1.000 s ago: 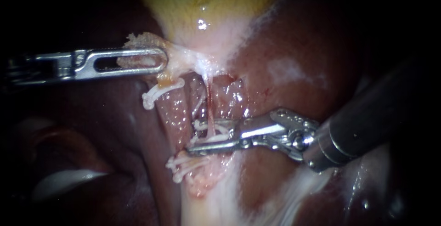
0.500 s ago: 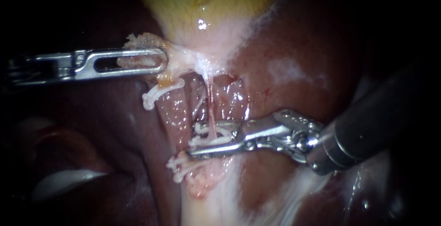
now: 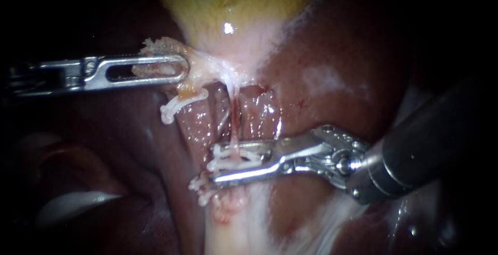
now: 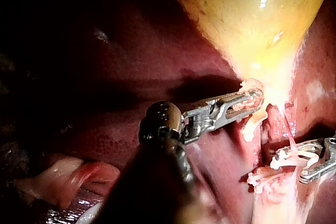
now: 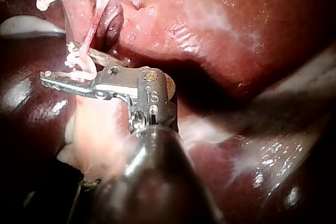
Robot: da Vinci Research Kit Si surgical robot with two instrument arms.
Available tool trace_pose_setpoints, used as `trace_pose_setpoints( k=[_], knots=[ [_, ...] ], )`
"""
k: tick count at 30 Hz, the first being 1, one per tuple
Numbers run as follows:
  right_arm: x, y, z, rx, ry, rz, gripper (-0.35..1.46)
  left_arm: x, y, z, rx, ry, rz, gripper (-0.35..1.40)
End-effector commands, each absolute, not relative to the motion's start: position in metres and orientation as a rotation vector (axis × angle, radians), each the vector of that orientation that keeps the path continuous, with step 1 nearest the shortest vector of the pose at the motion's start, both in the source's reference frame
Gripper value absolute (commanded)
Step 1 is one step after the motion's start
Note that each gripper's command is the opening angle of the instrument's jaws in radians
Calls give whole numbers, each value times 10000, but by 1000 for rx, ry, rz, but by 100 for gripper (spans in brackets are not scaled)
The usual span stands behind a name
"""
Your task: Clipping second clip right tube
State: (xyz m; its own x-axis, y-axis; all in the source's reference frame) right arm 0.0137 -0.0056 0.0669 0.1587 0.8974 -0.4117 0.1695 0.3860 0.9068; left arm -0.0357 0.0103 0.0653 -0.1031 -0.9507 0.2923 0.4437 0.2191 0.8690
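The yellow gallbladder [image 3: 233,6] narrows down to a pale neck. My left instrument [image 3: 166,69] is shut on tissue at that neck and holds it to the left. From the neck a thin pink right tube [image 3: 236,117] runs down. My right instrument [image 3: 213,163] straddles it from the right, its jaws still apart, holding an open white clip [image 3: 236,157] that sits around the tube. The left wrist view shows the left instrument [image 4: 247,100] and the same clip [image 4: 289,157]. In the right wrist view the clip [image 5: 79,65] lies between the right instrument's jaws [image 5: 65,72].
Dark red liver [image 3: 332,79] surrounds the site. The left tube [image 3: 194,123] carries one white clip [image 3: 174,107] high up. More white clips [image 3: 205,188] cluster just under my right instrument's lower jaw. Pale tissue [image 3: 228,234] runs downward.
My right instrument has slid a little down along the right tube with the clip, closer to the lower clips. The left instrument has held still.
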Motion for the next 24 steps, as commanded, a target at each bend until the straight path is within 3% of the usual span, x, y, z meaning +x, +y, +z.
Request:
trace_pose_setpoints(
  k=[1, 7, 10, 13, 17, 24],
  knots=[
    [137, -56, 669, 1075, 1329, 698, 46, -357, 103, 654, 608, -1107, -1304, -35],
    [137, -56, 670, 1079, 1327, 704, 43, -357, 103, 654, 608, -1107, -1305, -35],
    [137, -55, 671, 1079, 1327, 704, 31, -357, 103, 654, 608, -1107, -1305, -35],
    [136, -52, 674, 1080, 1327, 703, 12, -357, 103, 654, 608, -1107, -1305, -35],
    [130, -49, 678, 1068, 1326, 713, -35, -357, 103, 654, 608, -1107, -1305, -35],
    [122, -46, 684, 1029, 1280, 731, -35, -358, 103, 654, 607, -1107, -1305, -35]
  ],
)
